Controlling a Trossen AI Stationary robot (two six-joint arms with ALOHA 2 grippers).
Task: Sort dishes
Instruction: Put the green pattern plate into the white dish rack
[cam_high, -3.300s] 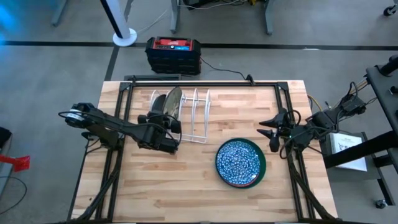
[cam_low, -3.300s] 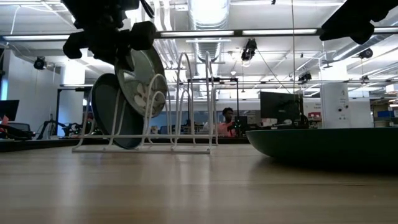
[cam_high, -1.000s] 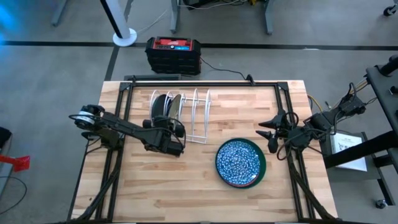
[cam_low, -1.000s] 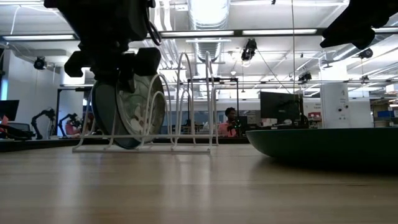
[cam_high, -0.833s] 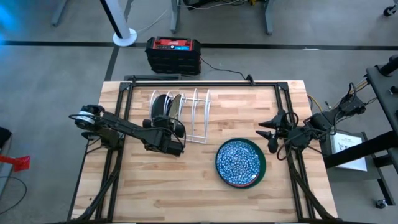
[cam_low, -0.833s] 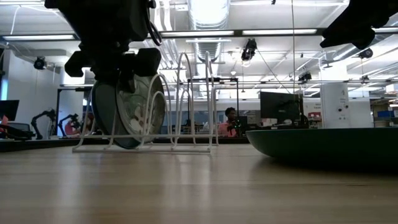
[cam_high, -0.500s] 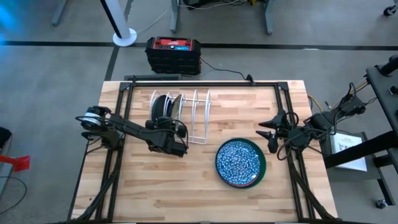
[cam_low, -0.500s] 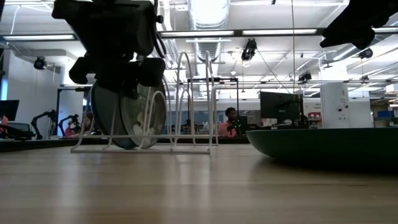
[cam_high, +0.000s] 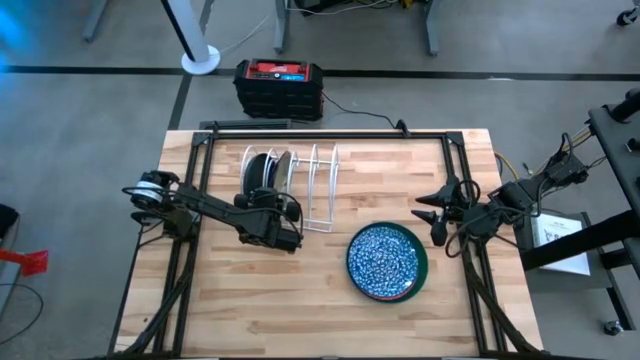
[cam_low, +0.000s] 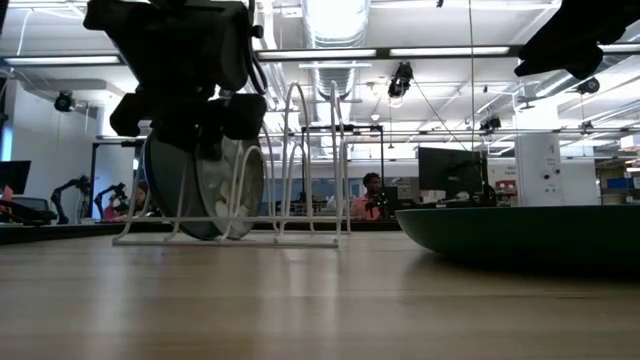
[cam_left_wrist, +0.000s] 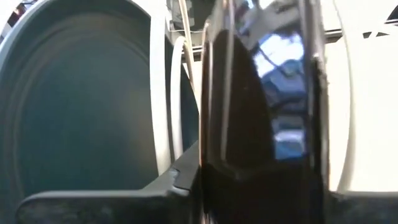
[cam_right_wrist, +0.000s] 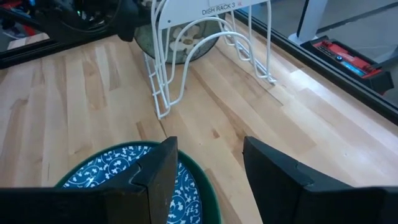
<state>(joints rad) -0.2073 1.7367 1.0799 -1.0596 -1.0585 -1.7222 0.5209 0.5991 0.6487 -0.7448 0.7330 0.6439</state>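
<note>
A white wire rack (cam_high: 315, 190) stands at the table's far left-centre. A dark teal plate (cam_high: 252, 175) stands on edge in its leftmost slot. Beside it an olive mottled plate (cam_high: 272, 172) stands on edge in the following slot, its lower rim down between the wires (cam_low: 235, 195). My left gripper (cam_high: 272, 203) sits at the rack's near side, opening around that plate. My right gripper (cam_high: 437, 215) hangs open above the table's right side and holds nothing. A blue-and-white speckled plate (cam_high: 382, 258) lies on a green plate (cam_high: 423, 262) at the near right. My left gripper is letting go of the olive plate's rim (cam_left_wrist: 214, 165), its two fingers opening, one on each face. The fingers (cam_left_wrist: 93, 202) come from the table's near side, slanting down. The plate stands nearly upright on edge in the rack slot, next to the teal plate (cam_left_wrist: 74, 112).
The rack's right-hand slots (cam_high: 325, 185) hold nothing. A black and red box (cam_high: 279, 87) sits on the floor beyond the far edge. Black frame rails (cam_high: 330, 133) run along the table's far and side edges. Bare wood (cam_high: 250, 300) lies along the near side.
The olive plate has come down into its rack slot and turned from leaning to nearly upright beside the teal plate. My left gripper has begun to let go of its rim.
</note>
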